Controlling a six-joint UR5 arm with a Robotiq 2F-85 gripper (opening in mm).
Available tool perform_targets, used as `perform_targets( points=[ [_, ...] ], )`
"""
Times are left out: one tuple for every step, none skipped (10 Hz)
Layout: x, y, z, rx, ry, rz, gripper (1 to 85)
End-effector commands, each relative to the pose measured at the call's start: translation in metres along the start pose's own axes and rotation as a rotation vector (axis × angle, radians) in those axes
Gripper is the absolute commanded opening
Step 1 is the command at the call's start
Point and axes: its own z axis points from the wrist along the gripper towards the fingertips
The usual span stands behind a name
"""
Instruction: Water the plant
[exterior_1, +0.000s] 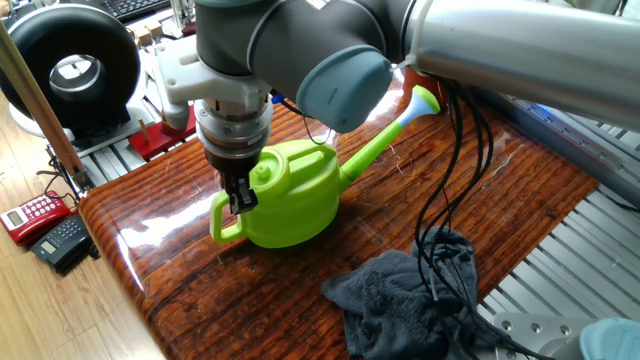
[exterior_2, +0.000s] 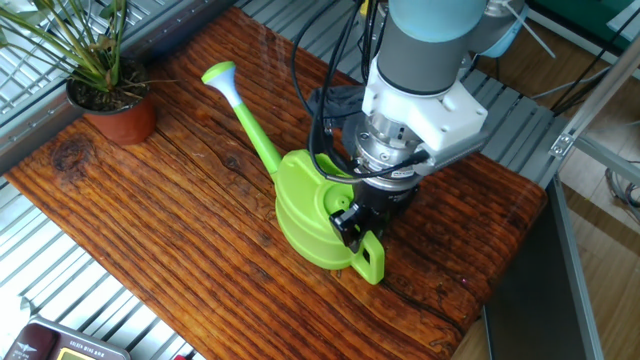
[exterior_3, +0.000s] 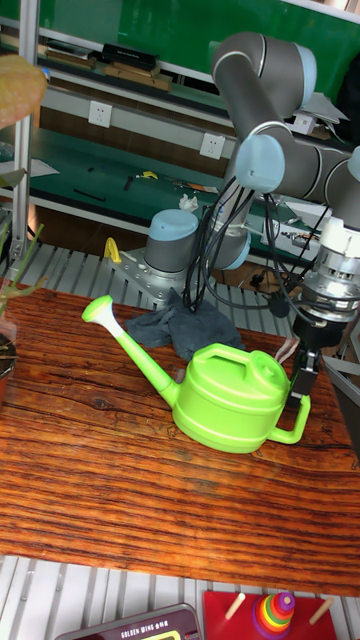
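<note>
The plant (exterior_2: 95, 50), thin green leaves in a terracotta pot (exterior_2: 118, 117), stands at the far left corner of the wooden table (exterior_2: 180, 230); only a few leaves (exterior_3: 12, 285) show at the left edge of the tall view. The green watering can (exterior_1: 292, 195) (exterior_2: 303, 215) (exterior_3: 230, 408) sits mid-table, its spout (exterior_2: 222, 78) pointing toward the plant. My gripper (exterior_1: 240, 198) (exterior_2: 350, 222) (exterior_3: 300, 385) comes down from above and is shut on the can's rear loop handle. I cannot tell whether the can touches the table.
A dark grey cloth (exterior_1: 410, 300) (exterior_3: 185, 325) lies behind the can, with the arm's black cables (exterior_1: 450, 190) hanging over it. Red and black phones (exterior_1: 35, 215) and a black ring device (exterior_1: 75, 60) sit beyond the table's end. A toy ring stack (exterior_3: 270, 612) stands in front.
</note>
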Motion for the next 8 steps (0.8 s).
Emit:
perform_targets(
  points=[
    [-0.0028, -0.0032, 0.0041, -0.001, -0.001, 0.005, 45.0],
    [-0.0002, -0.0016, 0.0038, -0.007, 0.011, 0.004, 45.0],
    [0.0024, -0.0002, 0.0031, -0.012, 0.021, 0.003, 45.0],
    [0.0028, 0.0011, 0.0023, -0.016, 0.022, 0.003, 44.7],
    [0.0025, 0.0018, 0.0019, -0.018, 0.021, 0.004, 44.0],
    [0.0027, 0.0022, 0.0018, -0.020, 0.022, 0.004, 40.3],
    [0.0023, 0.0024, 0.0013, -0.020, 0.020, 0.005, 34.3],
    [0.0019, 0.0025, 0.0000, -0.019, 0.018, 0.006, 26.7]
  ],
)
